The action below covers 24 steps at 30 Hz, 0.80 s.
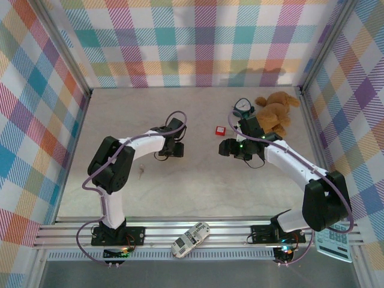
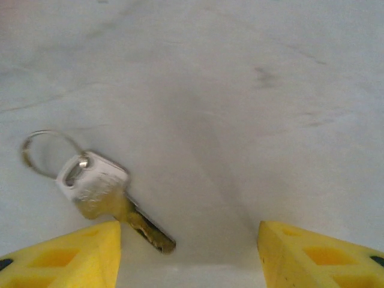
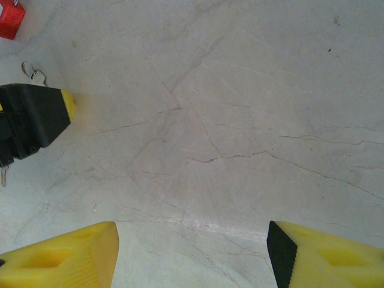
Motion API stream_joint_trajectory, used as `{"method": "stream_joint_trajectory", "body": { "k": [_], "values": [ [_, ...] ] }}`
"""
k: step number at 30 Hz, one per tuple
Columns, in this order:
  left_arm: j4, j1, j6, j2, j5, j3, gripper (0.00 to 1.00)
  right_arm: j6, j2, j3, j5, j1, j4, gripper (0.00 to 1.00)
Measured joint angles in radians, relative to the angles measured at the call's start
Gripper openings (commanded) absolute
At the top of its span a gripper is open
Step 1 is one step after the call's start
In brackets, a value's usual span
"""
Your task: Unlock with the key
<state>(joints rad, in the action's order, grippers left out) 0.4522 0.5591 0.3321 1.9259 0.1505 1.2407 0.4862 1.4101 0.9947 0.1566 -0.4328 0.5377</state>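
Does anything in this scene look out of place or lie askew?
Yes. A white remote-like device lies crooked on the metal rail at the near edge. A calculator sits tilted at the rail's right end. A brown plush toy sits in the far right corner, and seems unrelated to unlocking.

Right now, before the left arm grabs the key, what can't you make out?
Padlock keyhole: cut off by the corner in the right wrist view, too small in the top view.
Key teeth: blurred in the left wrist view.
Key's middle: covered by the left gripper in the right wrist view.
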Motion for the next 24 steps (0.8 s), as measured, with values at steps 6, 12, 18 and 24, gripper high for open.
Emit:
{"method": "stream_joint_trajectory", "body": {
  "k": [6,12,18,24],
  "values": [
    [-0.012,0.029,0.008,0.017,-0.001,0.019,0.59,0.0,-0.012,0.0,-0.011,0.0,0.008,0.67],
    [-0.001,0.034,0.007,0.016,0.0,0.034,0.67,-0.008,-0.042,0.0,-0.033,0.0,0.022,0.68],
    [0.119,-0.079,-0.019,0.021,-0.038,0.229,0.74,-0.007,-0.093,-0.009,-0.045,0.0,0.025,0.74],
    [0.24,-0.287,-0.058,0.148,-0.059,0.559,0.79,-0.003,-0.11,-0.07,-0.044,0.0,0.012,0.8]
  ]
}}
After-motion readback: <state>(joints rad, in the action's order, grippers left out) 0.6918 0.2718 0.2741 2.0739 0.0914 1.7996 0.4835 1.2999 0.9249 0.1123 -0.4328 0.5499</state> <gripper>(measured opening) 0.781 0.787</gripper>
